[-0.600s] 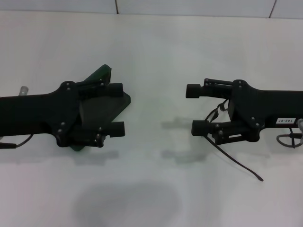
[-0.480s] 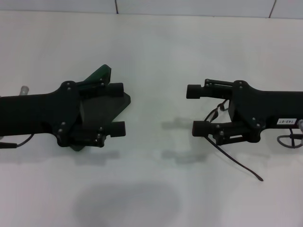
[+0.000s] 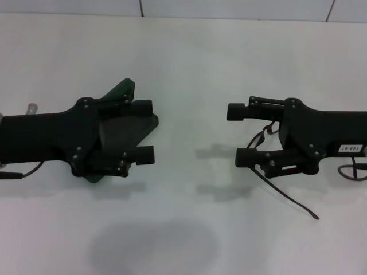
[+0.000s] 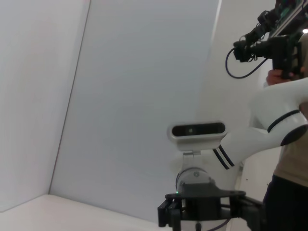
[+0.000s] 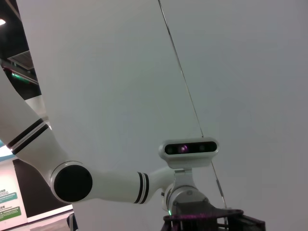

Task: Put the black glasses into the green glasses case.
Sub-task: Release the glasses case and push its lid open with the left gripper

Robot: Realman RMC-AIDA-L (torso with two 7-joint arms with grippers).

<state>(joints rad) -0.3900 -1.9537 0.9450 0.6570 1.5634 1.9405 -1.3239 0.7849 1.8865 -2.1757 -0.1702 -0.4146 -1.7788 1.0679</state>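
Two open grippers, left gripper (image 3: 148, 130) over green glasses case (image 3: 121, 90), right gripper (image 3: 239, 134) over black glasses (image 3: 287, 198)

White table (image 3: 183, 57), soft shadows on it. Pale panelled wall (image 4: 134, 96) behind, thin seams. Dim room beyond, left edge (image 5: 19, 57).

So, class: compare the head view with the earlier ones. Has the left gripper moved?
Yes, slightly. The left gripper has crept toward the table's middle: its fingertips reach a little farther past the green glasses case, which has not shifted.
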